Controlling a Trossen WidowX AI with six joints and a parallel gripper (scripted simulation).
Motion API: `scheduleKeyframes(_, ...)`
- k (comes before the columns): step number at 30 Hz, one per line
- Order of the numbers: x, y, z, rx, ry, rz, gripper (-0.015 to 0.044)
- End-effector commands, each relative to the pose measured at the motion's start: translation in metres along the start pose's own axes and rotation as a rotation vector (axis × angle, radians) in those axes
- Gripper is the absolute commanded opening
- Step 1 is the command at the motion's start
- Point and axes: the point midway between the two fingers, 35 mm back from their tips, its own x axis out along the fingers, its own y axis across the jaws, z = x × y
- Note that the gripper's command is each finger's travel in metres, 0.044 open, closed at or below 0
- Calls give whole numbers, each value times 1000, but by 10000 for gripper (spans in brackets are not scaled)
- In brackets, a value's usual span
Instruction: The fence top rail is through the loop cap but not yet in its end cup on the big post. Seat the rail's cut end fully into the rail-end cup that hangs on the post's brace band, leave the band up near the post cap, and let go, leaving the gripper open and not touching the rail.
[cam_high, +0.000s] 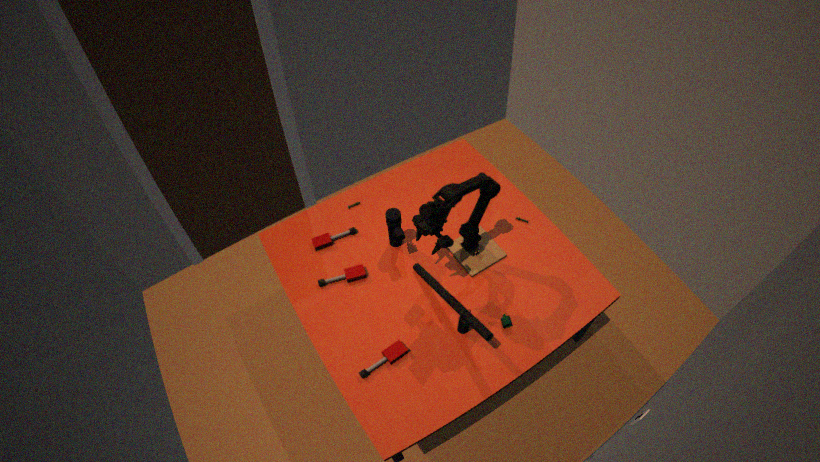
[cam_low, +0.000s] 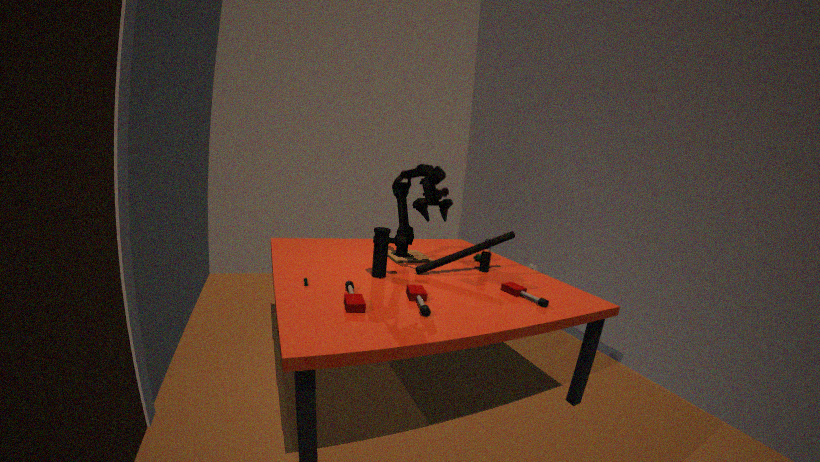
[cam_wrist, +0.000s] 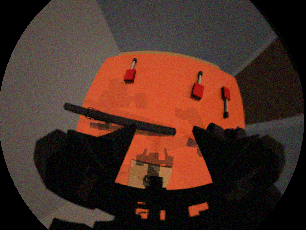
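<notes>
The dark rail (cam_high: 450, 298) (cam_low: 464, 253) (cam_wrist: 120, 120) slopes across the short post (cam_high: 463, 324) (cam_low: 485, 262). Its low end is down at or near the table top, apart from the big post, and its other end points up. The loop cap is too dark to make out clearly. The big post (cam_high: 394, 226) (cam_low: 379, 255) stands upright; a small dark part, seemingly the end cup (cam_low: 392, 240), juts from its upper side, toward the rail's side. My gripper (cam_high: 426, 245) (cam_low: 436, 220) (cam_wrist: 165, 128) is open and empty, fingers pointing down, high above the table and clear of the rail.
Three red-and-grey tools (cam_high: 322, 241) (cam_high: 355, 273) (cam_high: 395, 351) lie on the orange table beyond the post and rail. A small green piece (cam_high: 506, 321) lies near the rail's raised end. Small dark pegs (cam_high: 354, 204) (cam_high: 522, 219) lie farther off. The arm stands on a wooden base plate (cam_high: 491, 261).
</notes>
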Motion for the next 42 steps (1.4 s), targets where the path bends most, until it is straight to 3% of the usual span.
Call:
scheduleKeyframes(1, 3, -9, 0, -65, 14, -20, 440)
scheduleKeyframes(19, 14, -148, -22, -1196, 168, -158, 440)
scheduleKeyframes(37, 14, -151, -23, -1222, 174, -158, 440)
scheduleKeyframes(42, 30, -152, -32, -1222, 173, -158, 440)
